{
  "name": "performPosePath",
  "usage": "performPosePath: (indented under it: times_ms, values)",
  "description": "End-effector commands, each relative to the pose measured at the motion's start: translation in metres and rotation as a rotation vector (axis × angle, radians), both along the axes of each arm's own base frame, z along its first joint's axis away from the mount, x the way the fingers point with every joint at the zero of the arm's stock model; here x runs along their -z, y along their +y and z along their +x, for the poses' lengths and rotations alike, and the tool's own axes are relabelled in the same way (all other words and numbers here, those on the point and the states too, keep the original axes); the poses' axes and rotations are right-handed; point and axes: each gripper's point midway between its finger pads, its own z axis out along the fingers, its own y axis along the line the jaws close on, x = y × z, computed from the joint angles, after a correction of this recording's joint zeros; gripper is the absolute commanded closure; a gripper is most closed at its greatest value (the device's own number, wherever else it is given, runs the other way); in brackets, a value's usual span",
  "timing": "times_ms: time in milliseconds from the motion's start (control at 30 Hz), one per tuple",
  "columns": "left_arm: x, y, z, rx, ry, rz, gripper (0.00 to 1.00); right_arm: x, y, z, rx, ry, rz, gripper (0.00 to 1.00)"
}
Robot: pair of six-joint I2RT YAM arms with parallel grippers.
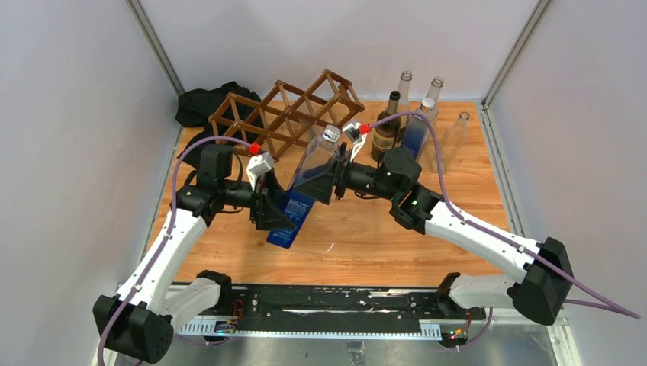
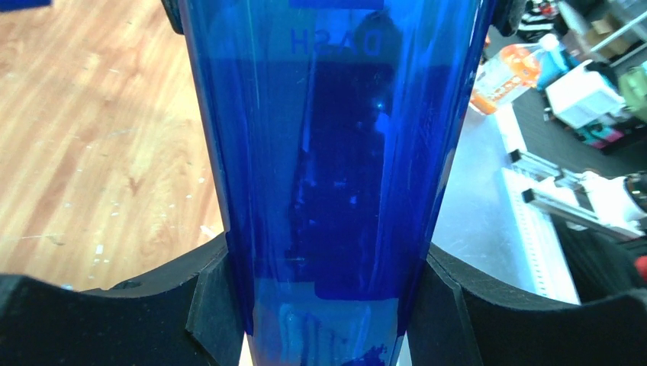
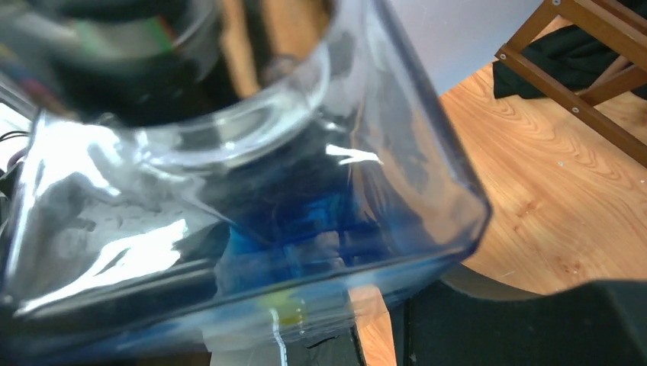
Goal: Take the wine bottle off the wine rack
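Observation:
The wine bottle [image 1: 305,183], deep blue at its base and clear toward its silver cap, hangs slanted over the table in front of the wine rack [image 1: 286,110], apart from it. My left gripper [image 1: 273,207] is shut on its blue lower body. In the left wrist view the blue glass [image 2: 328,152] fills the space between both black fingers [image 2: 210,305]. My right gripper [image 1: 326,181] is shut on the clear upper part. In the right wrist view the clear shoulder [image 3: 229,191] fills the left and middle of the frame, with one finger [image 3: 534,320] showing and the other hidden behind the glass.
Several other bottles [image 1: 416,114] stand at the back right of the table. A black cloth [image 1: 202,103] lies behind the rack's left end. The rack's brown sticks [image 3: 580,69] show at the top right of the right wrist view. White walls close in on both sides.

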Motion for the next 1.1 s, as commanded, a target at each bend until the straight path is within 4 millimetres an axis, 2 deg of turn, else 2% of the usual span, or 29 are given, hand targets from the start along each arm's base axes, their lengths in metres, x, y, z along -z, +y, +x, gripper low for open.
performPosePath:
  times_ms: [0,33,67,100,133,167,200,333,467,600,700,933,1067]
  values:
    - [-0.033,-0.002,-0.016,0.114,-0.093,-0.104,1.0,-0.029,0.001,0.001,-0.002,-0.055,0.068,0.52]
    - [-0.032,-0.002,-0.013,0.103,-0.091,-0.096,0.95,-0.028,0.001,0.0,-0.001,-0.062,0.062,0.69]
    - [-0.031,-0.002,-0.009,0.08,-0.091,-0.081,0.74,-0.028,-0.001,0.001,0.007,-0.068,0.052,0.85]
    - [-0.028,-0.002,-0.001,0.035,-0.086,-0.049,0.41,-0.027,-0.003,0.003,0.025,-0.074,0.033,0.98]
    - [-0.024,-0.001,0.008,-0.018,-0.092,-0.012,0.17,-0.025,-0.007,0.006,0.051,-0.085,0.008,1.0]
    - [-0.019,0.001,0.019,-0.076,-0.109,0.031,0.04,-0.023,-0.011,0.009,0.081,-0.095,-0.017,1.0]
    - [-0.016,0.004,0.028,-0.126,-0.133,0.077,0.01,-0.02,-0.017,0.013,0.115,-0.11,-0.043,1.0]
    - [-0.002,0.022,0.062,-0.268,-0.218,0.259,0.0,-0.003,-0.049,0.037,0.29,-0.151,-0.166,1.0]
    - [0.004,0.047,0.097,-0.43,-0.274,0.429,0.0,0.012,-0.094,0.066,0.508,-0.2,-0.27,1.0]
    - [0.003,0.064,0.118,-0.546,-0.31,0.515,0.0,0.029,-0.138,0.099,0.744,-0.236,-0.375,1.0]
    - [0.0,0.075,0.131,-0.622,-0.323,0.554,0.0,0.038,-0.162,0.125,0.861,-0.26,-0.435,1.0]
    - [-0.016,0.083,0.14,-0.702,-0.368,0.54,0.0,0.043,-0.197,0.179,1.031,-0.273,-0.46,1.0]
    - [-0.015,0.088,0.139,-0.702,-0.38,0.57,0.0,0.048,-0.196,0.203,1.035,-0.262,-0.473,1.0]
